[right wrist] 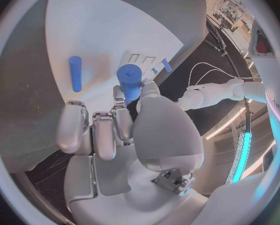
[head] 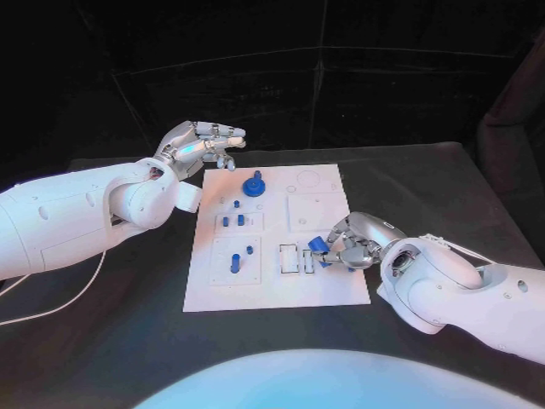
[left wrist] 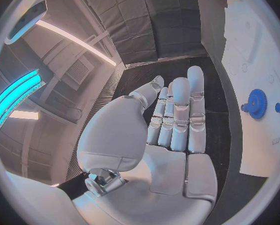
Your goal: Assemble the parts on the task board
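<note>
1. My right hand (head: 352,241) hangs over the near right part of the task board (head: 334,290); its fingers (right wrist: 106,135) are curled in and pinch a blue cylinder (right wrist: 130,81) against the thumb; the cylinder stands out beyond my fingertips, above the white plate.
2. A slim blue peg (right wrist: 75,73) lies flat on the board just beyond those fingers, apart from the held cylinder; a smaller blue piece (right wrist: 166,64) lies farther off, near two slots in the board.
3. My left hand (head: 203,146) is raised beside the far left corner of the board, off the plate; it holds nothing; in the left wrist view its fingers (left wrist: 179,116) lie straight and pressed side by side, the thumb set a little apart.
4. A blue gear (left wrist: 257,103) stands on the board near my left fingertips, not touching them; a small blue knob (left wrist: 278,107) sits just beside it.
5. Further small blue parts (head: 235,261) rest in the board's recesses between my two hands.
</note>
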### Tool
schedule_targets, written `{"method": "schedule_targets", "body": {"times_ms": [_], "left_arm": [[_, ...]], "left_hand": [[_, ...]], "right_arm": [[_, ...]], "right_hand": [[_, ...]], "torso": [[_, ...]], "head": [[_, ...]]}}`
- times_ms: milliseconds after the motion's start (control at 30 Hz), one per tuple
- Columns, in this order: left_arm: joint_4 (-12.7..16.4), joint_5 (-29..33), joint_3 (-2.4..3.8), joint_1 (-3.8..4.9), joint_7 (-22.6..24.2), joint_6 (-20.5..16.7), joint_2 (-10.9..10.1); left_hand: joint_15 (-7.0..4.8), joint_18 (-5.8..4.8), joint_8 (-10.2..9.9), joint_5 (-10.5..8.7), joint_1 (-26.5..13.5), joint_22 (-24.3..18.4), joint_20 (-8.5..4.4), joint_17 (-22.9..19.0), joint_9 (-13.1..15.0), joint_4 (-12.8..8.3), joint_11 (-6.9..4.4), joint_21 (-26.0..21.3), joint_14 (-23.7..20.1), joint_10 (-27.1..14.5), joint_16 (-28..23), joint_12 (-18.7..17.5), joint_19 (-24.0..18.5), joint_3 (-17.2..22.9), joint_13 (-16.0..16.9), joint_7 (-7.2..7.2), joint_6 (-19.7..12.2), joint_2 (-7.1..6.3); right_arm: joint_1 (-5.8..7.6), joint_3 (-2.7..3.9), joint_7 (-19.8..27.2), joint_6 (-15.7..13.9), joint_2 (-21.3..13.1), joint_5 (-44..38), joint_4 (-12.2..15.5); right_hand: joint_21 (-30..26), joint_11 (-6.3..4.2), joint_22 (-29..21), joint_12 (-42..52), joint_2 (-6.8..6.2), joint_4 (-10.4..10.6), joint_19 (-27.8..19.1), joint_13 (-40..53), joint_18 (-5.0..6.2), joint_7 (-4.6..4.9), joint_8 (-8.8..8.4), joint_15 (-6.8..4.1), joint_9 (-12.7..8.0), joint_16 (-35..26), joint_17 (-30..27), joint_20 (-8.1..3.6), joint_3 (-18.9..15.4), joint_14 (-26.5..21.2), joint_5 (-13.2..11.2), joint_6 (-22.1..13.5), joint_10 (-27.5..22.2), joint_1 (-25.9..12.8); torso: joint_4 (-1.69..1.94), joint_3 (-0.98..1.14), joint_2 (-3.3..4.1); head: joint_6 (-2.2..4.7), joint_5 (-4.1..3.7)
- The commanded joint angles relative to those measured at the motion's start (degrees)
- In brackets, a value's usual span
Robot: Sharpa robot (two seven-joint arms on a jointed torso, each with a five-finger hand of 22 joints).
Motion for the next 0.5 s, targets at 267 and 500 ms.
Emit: {"method": "schedule_targets", "body": {"times_ms": [267,500], "left_arm": [[0.35,0.19,0.05,0.09,0.26,0.63,-0.05],[0.43,0.19,0.05,0.11,0.25,0.62,-0.06]], "left_hand": [[-0.02,0.76,0.32,0.34,0.21,-0.07,0.12,-0.07,-0.05,0.12,0.04,-0.32,-0.41,-0.36,-0.21,0.19,-0.11,-0.34,-0.06,0.41,0.02,0.36],[-0.02,0.76,0.32,0.34,0.21,-0.07,0.12,-0.07,-0.05,0.12,0.04,-0.32,-0.41,-0.36,-0.21,0.19,-0.11,-0.34,-0.06,0.41,0.02,0.36]], "right_arm": [[0.13,0.07,1.12,0.93,3.19,5.0,-0.99],[0.14,0.08,-0.62,4.22,5.9,5.97,-3.13]], "right_hand": [[0.35,-0.2,0.2,-0.24,0.16,0.12,0.32,-0.12,-0.69,-0.9,-0.31,-0.55,0.57,0.44,4.75,-0.02,-1.24,4.27,-0.52,1.8,0.39,-2.01],[0.34,-0.67,0.2,-0.64,1.29,0.11,0.3,-0.18,-0.67,-1.52,0.17,-0.88,1.17,0.47,4.87,-0.23,-1.98,4.27,-1.15,3.52,0.52,-3.6]], "torso": [[0.14,-0.08,0.04],[0.2,-0.04,0.08]], "head": [[-0.02,0.49],[-0.1,0.88]]}}
